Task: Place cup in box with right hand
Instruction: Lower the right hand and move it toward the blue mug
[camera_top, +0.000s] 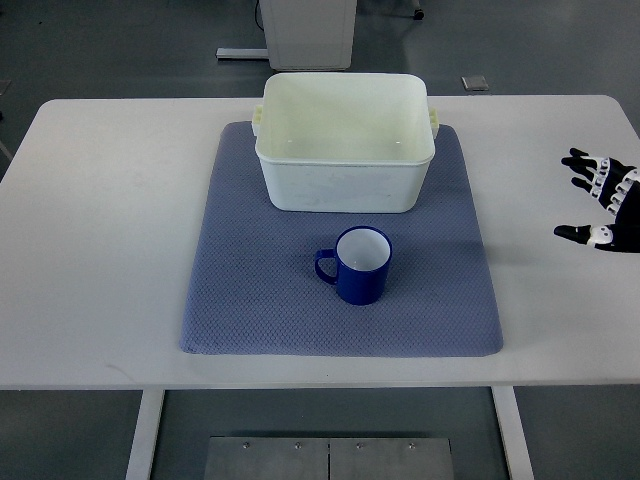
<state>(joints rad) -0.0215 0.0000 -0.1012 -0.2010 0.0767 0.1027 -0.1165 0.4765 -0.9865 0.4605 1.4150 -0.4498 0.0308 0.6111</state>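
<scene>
A dark blue cup (360, 265) with a white inside stands upright on a blue-grey mat (250, 290), its handle pointing left. Just behind it on the same mat sits a cream plastic box (345, 180), open at the top and holding nothing. My right hand (600, 205) hovers over the white table near the right edge, well to the right of the cup. Its black fingers are spread and hold nothing. The left arm does not show.
The white table (100, 230) reaches to the left and right of the mat. Beyond its far edge stands a white cabinet base (310, 35) on a grey floor. A small grey plate (476, 83) lies on that floor.
</scene>
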